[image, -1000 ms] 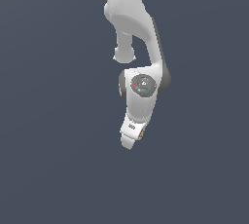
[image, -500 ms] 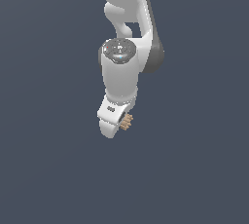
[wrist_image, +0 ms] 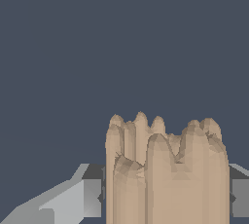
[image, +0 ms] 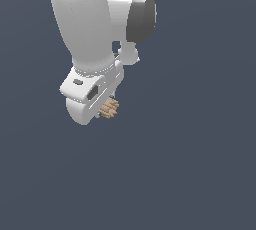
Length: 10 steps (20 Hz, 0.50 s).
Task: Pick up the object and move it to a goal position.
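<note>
Filling both views is a flat, featureless slate-blue backdrop (image: 200,164), with no edge, wall or floor line to tell surface from room. The white arm (image: 85,29) reaches down from the top of the exterior view, and the gripper (image: 102,108) sits at its lower end. In the wrist view the grey fingers (wrist_image: 92,196) press against both sides of the tan ridged object (wrist_image: 165,174), clamping it between them.

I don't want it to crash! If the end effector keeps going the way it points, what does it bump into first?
Probably nothing: beyond the end effector and the tan object clamped in it, the wrist view shows only plain dark background, though depth is unclear.
</note>
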{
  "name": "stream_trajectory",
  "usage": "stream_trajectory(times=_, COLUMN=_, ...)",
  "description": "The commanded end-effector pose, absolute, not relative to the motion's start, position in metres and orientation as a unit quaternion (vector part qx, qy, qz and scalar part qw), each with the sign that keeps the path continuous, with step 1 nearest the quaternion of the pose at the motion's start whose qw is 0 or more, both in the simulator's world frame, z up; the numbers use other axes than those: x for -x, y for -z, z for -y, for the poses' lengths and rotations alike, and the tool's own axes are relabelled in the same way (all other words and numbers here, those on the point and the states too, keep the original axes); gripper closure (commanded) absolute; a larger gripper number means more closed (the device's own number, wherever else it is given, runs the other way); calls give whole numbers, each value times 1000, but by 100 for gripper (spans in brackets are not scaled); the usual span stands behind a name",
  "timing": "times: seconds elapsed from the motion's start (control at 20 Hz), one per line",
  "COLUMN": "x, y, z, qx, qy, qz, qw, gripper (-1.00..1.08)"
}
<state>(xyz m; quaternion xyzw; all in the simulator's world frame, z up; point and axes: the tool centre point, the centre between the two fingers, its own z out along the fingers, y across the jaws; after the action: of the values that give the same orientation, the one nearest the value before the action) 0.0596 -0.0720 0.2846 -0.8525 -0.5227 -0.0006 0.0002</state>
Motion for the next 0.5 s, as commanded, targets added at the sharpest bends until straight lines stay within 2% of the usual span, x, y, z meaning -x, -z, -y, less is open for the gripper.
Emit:
stream_trajectory(times=0.0, x=-59, y=-309, z=87, qx=852, qy=0, qz=523, qw=1, gripper=108)
stream_trajectory(times=0.45, x=-61, y=-380, z=131, qx=853, qy=0, qz=522, qw=0, gripper=108)
